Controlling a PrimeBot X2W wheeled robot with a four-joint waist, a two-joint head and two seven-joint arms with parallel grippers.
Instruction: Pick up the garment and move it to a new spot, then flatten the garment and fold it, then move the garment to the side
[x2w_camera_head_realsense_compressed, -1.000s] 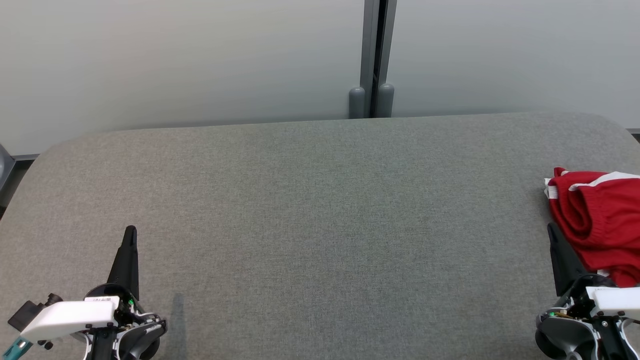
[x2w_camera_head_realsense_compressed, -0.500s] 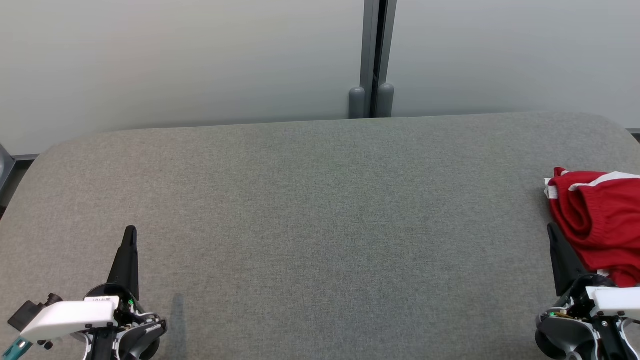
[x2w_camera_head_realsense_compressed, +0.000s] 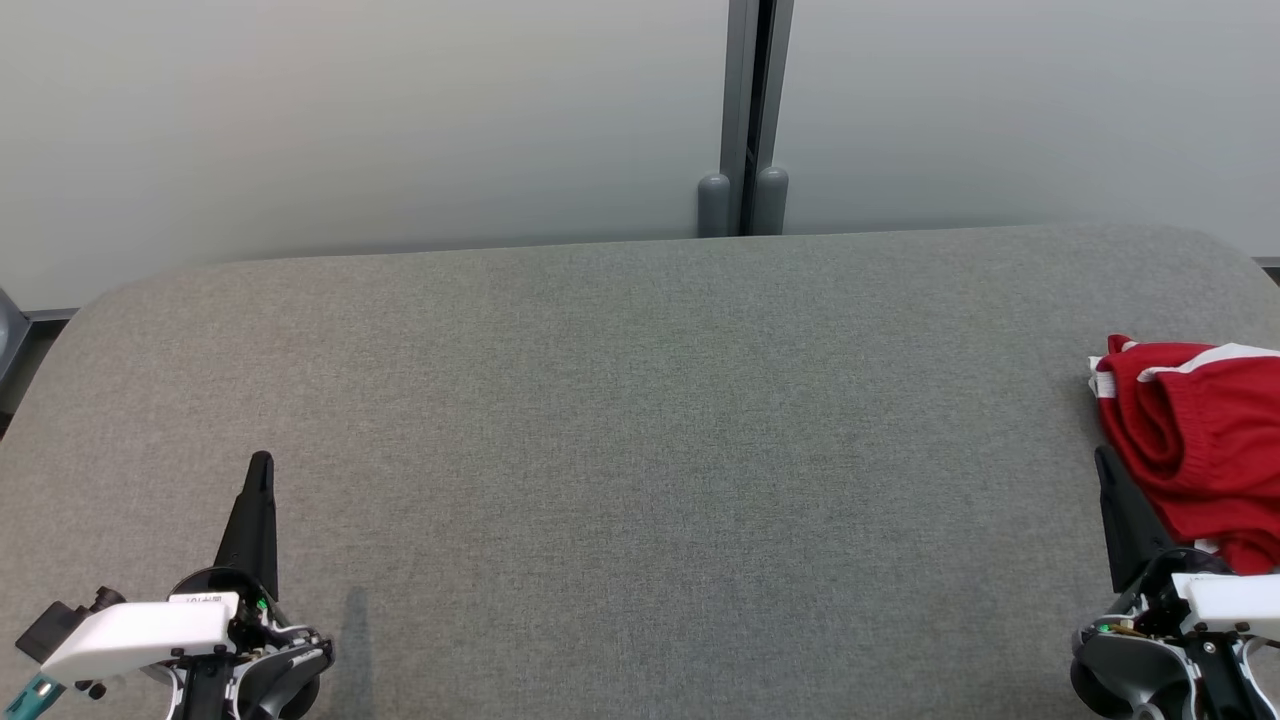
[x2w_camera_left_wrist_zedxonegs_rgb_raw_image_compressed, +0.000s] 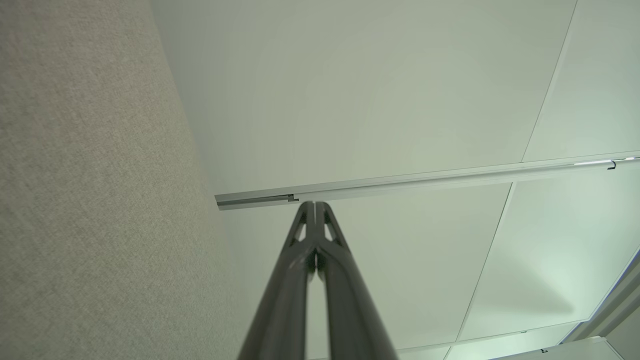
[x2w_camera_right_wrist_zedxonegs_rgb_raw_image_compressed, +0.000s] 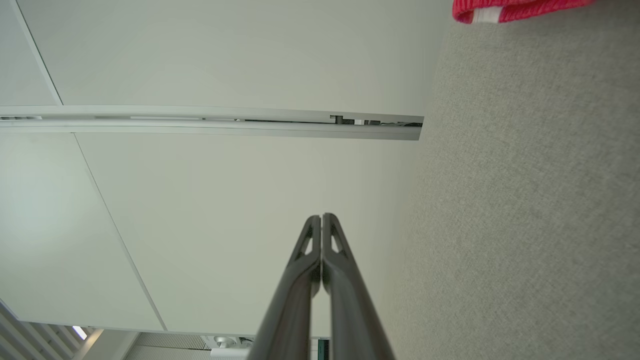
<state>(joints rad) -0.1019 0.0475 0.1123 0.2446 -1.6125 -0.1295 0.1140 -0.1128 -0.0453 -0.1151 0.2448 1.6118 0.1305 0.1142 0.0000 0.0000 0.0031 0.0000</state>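
Note:
A red garment (x2w_camera_head_realsense_compressed: 1205, 440) with white trim lies bunched at the right edge of the grey table (x2w_camera_head_realsense_compressed: 640, 430); a strip of it (x2w_camera_right_wrist_zedxonegs_rgb_raw_image_compressed: 515, 10) shows at the top of the right wrist view. My right gripper (x2w_camera_head_realsense_compressed: 1102, 458) is shut and holds nothing, its tip just left of the cloth. At the lower left, my left gripper (x2w_camera_head_realsense_compressed: 261, 461) is shut and bare over the table. Both wrist views show the fingers pressed together, the left gripper (x2w_camera_left_wrist_zedxonegs_rgb_raw_image_compressed: 313, 204) and the right gripper (x2w_camera_right_wrist_zedxonegs_rgb_raw_image_compressed: 321, 216) pointing toward the wall.
A pale wall (x2w_camera_head_realsense_compressed: 360, 120) with a vertical grey post (x2w_camera_head_realsense_compressed: 745, 120) stands behind the table's far edge. The table's rounded corners show at the back left and back right. A wide stretch of bare grey felt lies between the two grippers.

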